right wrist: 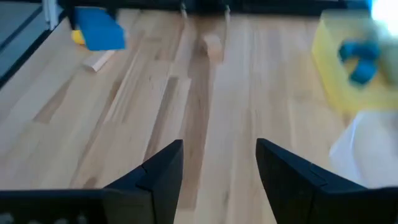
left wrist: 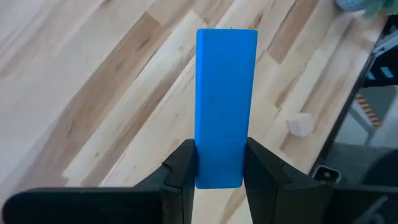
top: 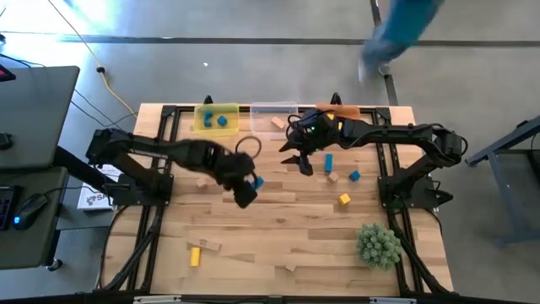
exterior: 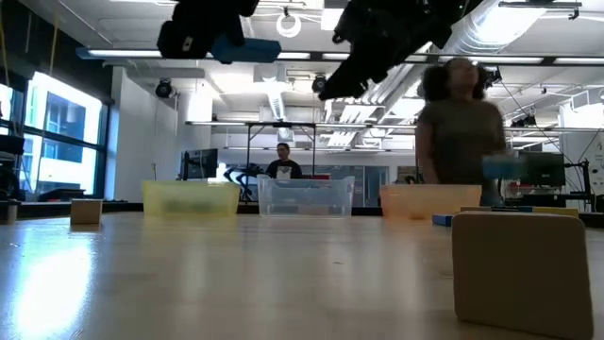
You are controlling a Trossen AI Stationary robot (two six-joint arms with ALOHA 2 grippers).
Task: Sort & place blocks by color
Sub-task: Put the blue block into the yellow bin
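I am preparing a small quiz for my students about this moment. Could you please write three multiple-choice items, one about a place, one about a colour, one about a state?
1. Where is the green plant ball?
A. inside the yellow bin
B. on the table, near the right arm's base
C. in the left gripper

2. What colour is the bar in the left gripper?
A. blue
B. yellow
C. tan

3. How is the right gripper?
A. shut on a cube
B. shut on nothing
C. open, holding nothing

Answers: 1 B, the high view shows it on the table by that base. 2 A, the left wrist view shows blue between the fingers. 3 C, the right wrist view shows a bare gap.
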